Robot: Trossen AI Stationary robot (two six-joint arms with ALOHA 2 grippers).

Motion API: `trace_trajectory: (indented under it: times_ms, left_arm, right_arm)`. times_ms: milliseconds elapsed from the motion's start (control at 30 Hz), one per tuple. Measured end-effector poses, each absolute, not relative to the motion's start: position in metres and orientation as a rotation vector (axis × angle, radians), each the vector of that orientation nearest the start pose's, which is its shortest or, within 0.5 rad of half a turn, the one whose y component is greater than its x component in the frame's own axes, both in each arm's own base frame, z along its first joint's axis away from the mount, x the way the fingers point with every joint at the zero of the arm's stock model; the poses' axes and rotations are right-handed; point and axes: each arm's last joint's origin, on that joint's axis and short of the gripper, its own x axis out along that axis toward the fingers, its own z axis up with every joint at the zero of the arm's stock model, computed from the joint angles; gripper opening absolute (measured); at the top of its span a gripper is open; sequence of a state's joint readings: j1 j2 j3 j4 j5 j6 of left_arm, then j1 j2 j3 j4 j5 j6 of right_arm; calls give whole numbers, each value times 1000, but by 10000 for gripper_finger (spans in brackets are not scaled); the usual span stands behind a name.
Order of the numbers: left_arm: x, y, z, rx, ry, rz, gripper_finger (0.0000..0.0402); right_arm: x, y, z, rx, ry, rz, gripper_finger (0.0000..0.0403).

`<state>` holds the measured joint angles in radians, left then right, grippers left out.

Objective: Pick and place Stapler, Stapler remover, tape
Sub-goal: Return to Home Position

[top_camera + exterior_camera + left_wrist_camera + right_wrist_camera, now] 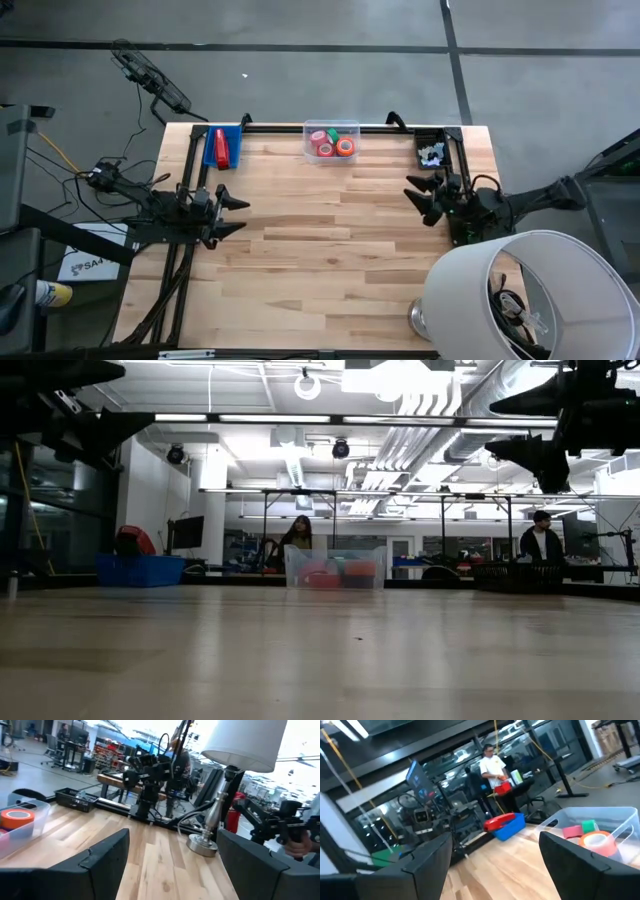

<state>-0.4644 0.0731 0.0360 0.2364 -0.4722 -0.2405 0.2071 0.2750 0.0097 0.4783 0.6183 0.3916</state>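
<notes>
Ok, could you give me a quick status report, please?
Left gripper and right gripper open, empty. Stapler in blue bin, tape in clear bin. Nothing in the way.

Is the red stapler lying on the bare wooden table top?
No, the red stapler lies inside the blue bin at a corner of the table.

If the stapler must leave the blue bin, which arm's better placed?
Left. The left end effector, open, hangs near the blue bin holding the stapler; the right end effector waits across the table, by the black bin.
</notes>
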Motion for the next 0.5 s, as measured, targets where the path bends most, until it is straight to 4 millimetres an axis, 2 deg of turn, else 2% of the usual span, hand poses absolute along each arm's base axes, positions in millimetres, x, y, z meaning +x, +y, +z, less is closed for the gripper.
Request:
trace_trajectory:
  times_ms: [200, 500]
  left_arm:
    - [92, -30, 188, -311, -140, 42, 296]
    - [93, -30, 180, -270, -63, 54, 296]
  right_arm:
    - [103, -3, 188, 428, -263, -302, 291]
    - [97, -8, 171, 382, -87, -246, 291]
